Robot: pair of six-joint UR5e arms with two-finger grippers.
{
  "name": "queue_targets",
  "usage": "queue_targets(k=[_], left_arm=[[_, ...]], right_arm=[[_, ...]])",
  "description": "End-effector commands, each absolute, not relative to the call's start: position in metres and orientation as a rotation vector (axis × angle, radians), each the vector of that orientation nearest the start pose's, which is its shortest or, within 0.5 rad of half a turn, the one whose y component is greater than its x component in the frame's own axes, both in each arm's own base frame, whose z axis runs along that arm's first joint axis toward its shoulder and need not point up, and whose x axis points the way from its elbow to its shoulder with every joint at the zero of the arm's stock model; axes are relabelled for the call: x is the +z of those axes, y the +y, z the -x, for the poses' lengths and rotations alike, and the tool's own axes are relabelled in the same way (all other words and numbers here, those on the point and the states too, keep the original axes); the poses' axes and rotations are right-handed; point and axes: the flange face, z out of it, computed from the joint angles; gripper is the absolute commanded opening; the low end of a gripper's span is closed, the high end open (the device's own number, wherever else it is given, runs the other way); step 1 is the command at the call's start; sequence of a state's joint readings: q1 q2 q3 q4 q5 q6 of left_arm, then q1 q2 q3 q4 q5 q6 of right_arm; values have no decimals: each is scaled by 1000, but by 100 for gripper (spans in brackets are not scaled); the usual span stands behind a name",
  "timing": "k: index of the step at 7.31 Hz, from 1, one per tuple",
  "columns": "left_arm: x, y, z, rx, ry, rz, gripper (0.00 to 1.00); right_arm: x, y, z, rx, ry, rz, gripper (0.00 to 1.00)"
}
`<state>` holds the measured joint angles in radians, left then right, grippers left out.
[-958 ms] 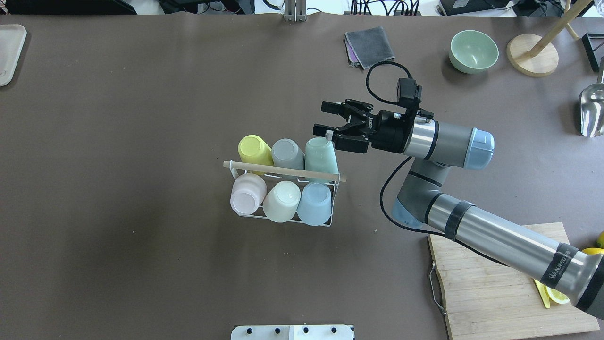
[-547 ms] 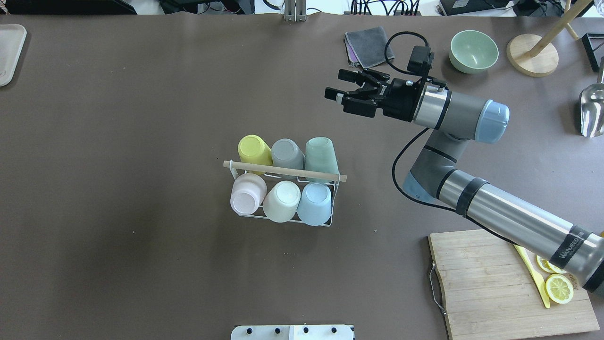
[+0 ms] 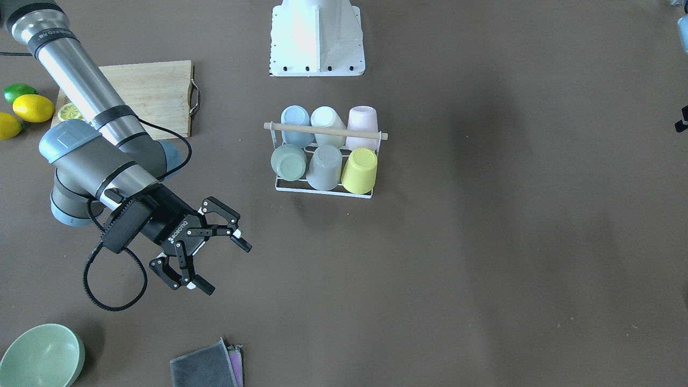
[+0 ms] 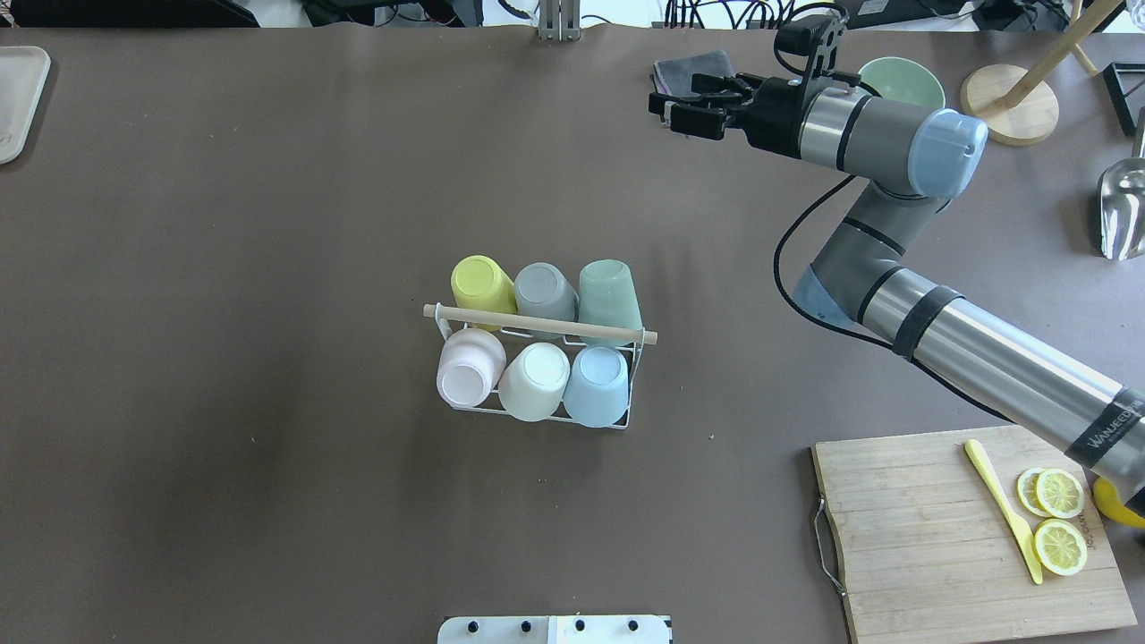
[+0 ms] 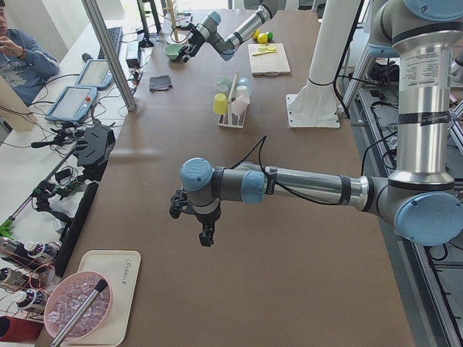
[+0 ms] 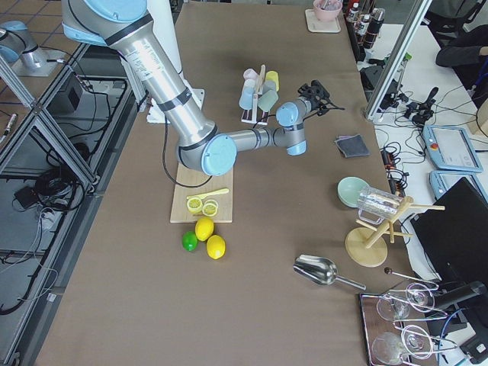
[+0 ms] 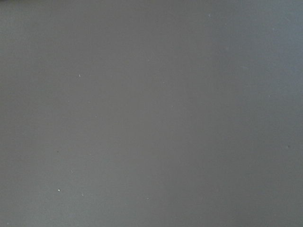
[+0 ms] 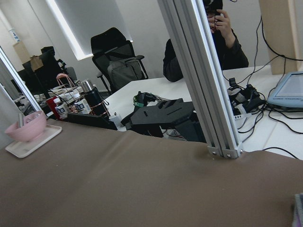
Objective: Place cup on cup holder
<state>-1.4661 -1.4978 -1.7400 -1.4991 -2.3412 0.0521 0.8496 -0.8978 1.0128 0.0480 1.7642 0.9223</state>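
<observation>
**Right gripper.** The right gripper [image 4: 664,102] carries nothing and its fingers stand spread apart. It hangs over bare table, between the rack and the folded grey cloth [image 3: 207,368], near the green bowl [image 3: 38,357]. This is well apart from the work. A position this clear of the rack is judged to keep the arm from knocking the cups.

**Left gripper.** The left gripper [image 5: 192,220] hangs over bare table toward the robot's left end, away from the rack and out of the right arm's path. Whether its fingers are apart or together cannot be told. Its own wrist camera shows only the table surface.

**Cup holder.** The cup holder [image 4: 537,323] stands upright at the table's middle, with its wooden rod running across the top.

- The far row holds the yellow cup [image 4: 479,282], the grey cup [image 4: 544,288] and the green cup [image 4: 608,291].
- The near row holds the pink cup [image 4: 467,376], the cream cup [image 4: 534,380] and the blue cup [image 4: 597,385].
- Each cup sits mouth-down and leans outward from the rod, presumably over a prong (the prongs themselves are hidden under the cups). This seating keeps a cup from rolling off.

**Status.** No cup lies loose on the table and every position in the rack is filled. The placement is therefore judged complete. The green cup, at the end nearest the right arm, is the likeliest subject of the task.
</observation>
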Motion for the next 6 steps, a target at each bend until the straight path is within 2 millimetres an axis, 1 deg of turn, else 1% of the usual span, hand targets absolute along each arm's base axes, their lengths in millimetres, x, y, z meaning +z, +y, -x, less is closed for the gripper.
queue_targets(k=[1, 2, 3, 4, 5, 6], left_arm=[[622, -464, 15, 158, 766, 5, 99], [631, -462, 16, 146, 769, 23, 99], [630, -462, 16, 147, 773, 22, 99], [632, -462, 16, 146, 773, 26, 99], [638, -461, 18, 138, 775, 34, 99], [638, -461, 29, 117, 775, 23, 99]], right_arm=[[337, -652, 394, 31, -1221, -953, 100], [315, -647, 387, 42, -1165, -888, 100], [296, -625, 371, 55, -1103, -821, 100], [277, -595, 349, 65, -1050, -762, 100], [266, -570, 328, 71, -1009, -709, 100], [263, -545, 307, 87, -929, -626, 100]])
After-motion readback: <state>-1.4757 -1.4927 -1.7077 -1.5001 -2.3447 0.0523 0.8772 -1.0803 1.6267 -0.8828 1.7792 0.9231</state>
